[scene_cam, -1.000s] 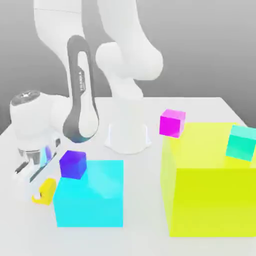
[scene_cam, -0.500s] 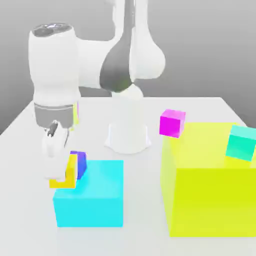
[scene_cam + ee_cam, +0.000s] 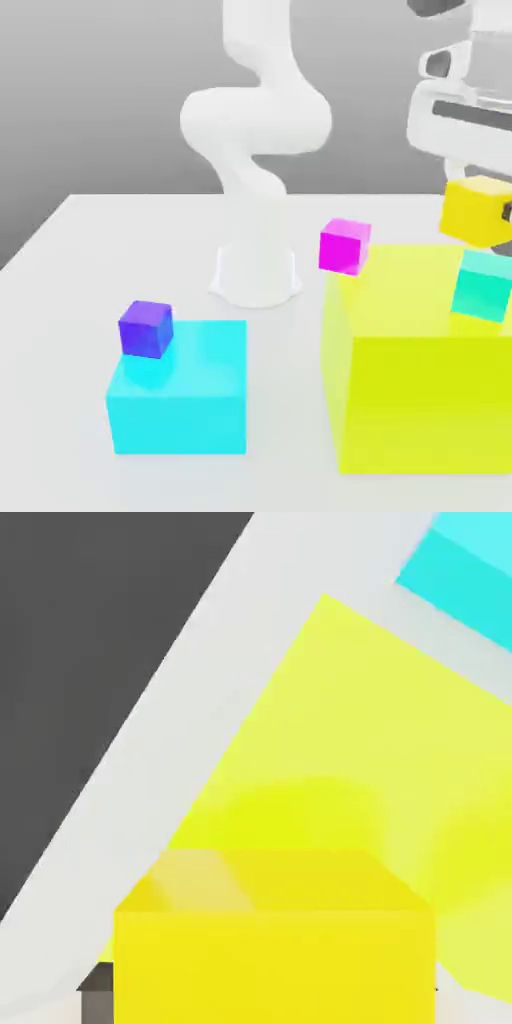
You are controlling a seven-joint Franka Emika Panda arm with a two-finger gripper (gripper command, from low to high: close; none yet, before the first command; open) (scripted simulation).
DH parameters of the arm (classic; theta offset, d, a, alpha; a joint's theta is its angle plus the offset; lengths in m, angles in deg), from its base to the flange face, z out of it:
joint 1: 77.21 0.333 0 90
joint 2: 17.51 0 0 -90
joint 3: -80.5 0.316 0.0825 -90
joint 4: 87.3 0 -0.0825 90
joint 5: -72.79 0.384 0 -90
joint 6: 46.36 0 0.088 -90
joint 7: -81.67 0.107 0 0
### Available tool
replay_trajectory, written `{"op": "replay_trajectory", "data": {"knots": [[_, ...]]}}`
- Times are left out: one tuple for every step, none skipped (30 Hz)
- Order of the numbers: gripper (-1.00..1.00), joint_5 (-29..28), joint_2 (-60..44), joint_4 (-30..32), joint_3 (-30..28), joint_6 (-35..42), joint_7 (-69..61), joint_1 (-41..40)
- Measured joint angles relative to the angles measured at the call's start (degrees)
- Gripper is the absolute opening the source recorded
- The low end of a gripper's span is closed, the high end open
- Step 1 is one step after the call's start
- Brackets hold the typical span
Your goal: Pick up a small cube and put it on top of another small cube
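- Jaws closed on the small yellow cube (image 3: 476, 210): in the exterior view the gripper (image 3: 480, 200) holds it in the air at the exterior view's right edge, above the big yellow-green block (image 3: 420, 390).
- Just below the held cube, apart from it, the small teal-green cube (image 3: 482, 286) sits tilted on the block's top, near that top's edge on the exterior view's right.
- A small magenta cube (image 3: 345, 246) stands on the block's far corner, near the arm's base (image 3: 256, 275).
- Toward the table's near edge on the exterior view's left, a small purple cube (image 3: 146, 329) rests on the far corner of the cyan block (image 3: 180, 400).
- From the hand view, the small yellow cube (image 3: 275, 942) is close to the lens, with a dark finger (image 3: 97, 982) showing at its side.
- Beyond it lie the yellow-green block's top (image 3: 400, 742), a strip of table (image 3: 150, 772) and a corner of the cyan block (image 3: 465, 572).
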Motion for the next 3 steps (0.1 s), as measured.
{"op": "replay_trajectory", "data": {"knots": [[1.00,0.0,0.0,0.0,0.0,0.0,0.0,0.0],[1.00,0.0,0.0,0.0,0.0,0.0,0.0,0.0],[1.00,0.0,0.0,0.0,0.0,0.0,0.0,0.0]]}}
